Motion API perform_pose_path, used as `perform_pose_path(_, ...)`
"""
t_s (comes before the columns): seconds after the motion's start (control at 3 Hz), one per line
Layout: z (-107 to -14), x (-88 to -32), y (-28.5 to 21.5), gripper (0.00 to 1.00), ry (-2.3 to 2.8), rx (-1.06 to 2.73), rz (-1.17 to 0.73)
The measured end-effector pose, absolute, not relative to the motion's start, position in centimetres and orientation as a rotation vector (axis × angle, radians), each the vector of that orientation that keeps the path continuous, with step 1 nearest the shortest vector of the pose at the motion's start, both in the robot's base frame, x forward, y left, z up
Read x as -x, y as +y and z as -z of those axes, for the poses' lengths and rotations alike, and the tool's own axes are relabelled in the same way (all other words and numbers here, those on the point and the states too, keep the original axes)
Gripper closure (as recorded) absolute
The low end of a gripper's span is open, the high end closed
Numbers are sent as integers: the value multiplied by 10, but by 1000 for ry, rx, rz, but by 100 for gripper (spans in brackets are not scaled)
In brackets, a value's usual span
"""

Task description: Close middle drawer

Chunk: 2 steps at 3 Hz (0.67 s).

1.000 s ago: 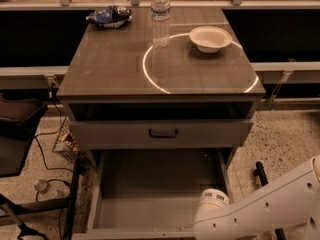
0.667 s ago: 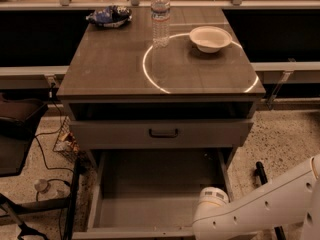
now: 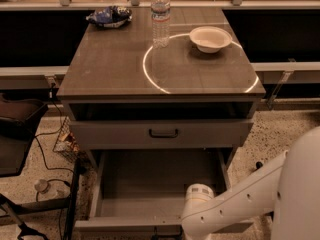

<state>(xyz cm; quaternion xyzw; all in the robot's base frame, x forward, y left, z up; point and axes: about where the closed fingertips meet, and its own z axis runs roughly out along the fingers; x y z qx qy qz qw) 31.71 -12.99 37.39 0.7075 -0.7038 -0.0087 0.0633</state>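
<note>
The middle drawer [image 3: 150, 189] stands pulled well out of the cabinet, its deep grey box open to the camera and its front panel [image 3: 125, 226] lying along the bottom edge of the view. The robot's white arm [image 3: 245, 196] reaches in from the lower right, and its rounded wrist joint [image 3: 199, 198] sits over the drawer's front right corner. The gripper lies beyond that joint, at or below the bottom edge and close to the drawer's front panel (a small dark shape at the panel's middle may be the handle or part of the gripper, and it cannot be told which). Whether the gripper is spread or pressed together cannot be told. Above the open box, the upper drawer front [image 3: 115, 133] with its dark bar handle [image 3: 163, 133] is nearly flush with the cabinet. On the tabletop [image 3: 110, 69] stand a water bottle [image 3: 160, 16], a white bowl [image 3: 210, 38] and a crumpled snack bag [image 3: 109, 16]. Compared with the view a second ago, the drawer is out slightly less far and the arm has shifted to the left.
</note>
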Motion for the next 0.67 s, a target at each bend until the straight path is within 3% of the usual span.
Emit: perform_pose_path(0.67, -369, -334, -109, 100, -2110, -2168, -12)
